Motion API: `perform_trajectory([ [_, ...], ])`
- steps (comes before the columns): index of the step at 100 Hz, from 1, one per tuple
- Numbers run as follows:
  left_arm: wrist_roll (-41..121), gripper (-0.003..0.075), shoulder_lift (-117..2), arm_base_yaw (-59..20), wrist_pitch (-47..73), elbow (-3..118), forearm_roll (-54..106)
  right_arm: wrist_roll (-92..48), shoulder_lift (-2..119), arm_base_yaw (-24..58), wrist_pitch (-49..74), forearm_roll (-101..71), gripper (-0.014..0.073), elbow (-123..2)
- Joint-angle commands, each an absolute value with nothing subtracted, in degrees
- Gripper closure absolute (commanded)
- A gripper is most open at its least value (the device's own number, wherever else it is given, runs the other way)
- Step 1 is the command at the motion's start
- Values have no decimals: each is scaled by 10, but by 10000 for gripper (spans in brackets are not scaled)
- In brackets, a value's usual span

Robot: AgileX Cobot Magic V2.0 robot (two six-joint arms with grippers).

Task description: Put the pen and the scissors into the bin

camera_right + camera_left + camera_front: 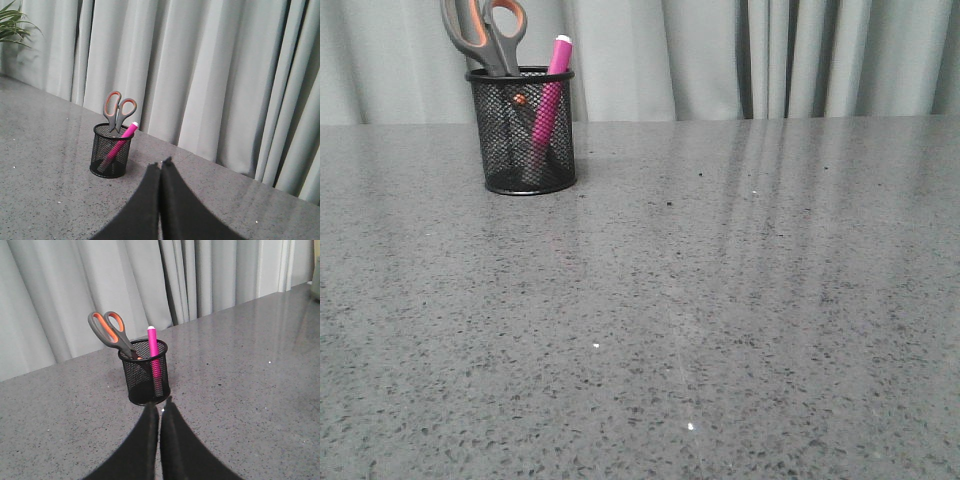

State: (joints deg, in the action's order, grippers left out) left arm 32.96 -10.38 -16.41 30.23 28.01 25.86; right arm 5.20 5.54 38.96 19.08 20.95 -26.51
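The bin (525,135) stands upright on the counter (720,300) near its far left corner, just in front of the grey curtain (720,55), and it already holds both tools. The scissors (485,35) sit blades-down inside it, with their orange-lined loops rising well above the rim. The pen (552,90) leans against the rim beside them, its white tip uppermost and poking just over the edge. Judged from this, the task looks finished.

What could still go wrong is a tip-over. The bin is small and light-looking, while the scissors are tall and top-heavy, so a nudge from an arm passing close could rock the cup or spill its contents. The left claw (161,405) is the likelier cause: in its wrist view its tips line up with the bin's base, but they are held well above the counter, clear of the bin. A sideways or forward move lower down might push the bin along the counter.

The left claw has its fingers pressed together and holds nothing. The right claw (161,164) is likewise closed and empty, and the bin lies well apart from it, off toward the far left. Neither claw shows in the front view.
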Motion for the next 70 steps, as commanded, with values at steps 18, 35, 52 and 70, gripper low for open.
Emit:
perform_trajectory([
  [18,328,739,-91,-154,190,248,197,51,65,389,153,218,664,-277],
  [35,274,739,-41,-87,51,121,144,51,65,389,153,218,664,-277],
  [52,186,739,-10,-52,72,47,115,51,65,389,153,218,663,-277],
  [70,126,739,22,-51,183,15,60,51,65,389,153,218,663,-277],
])
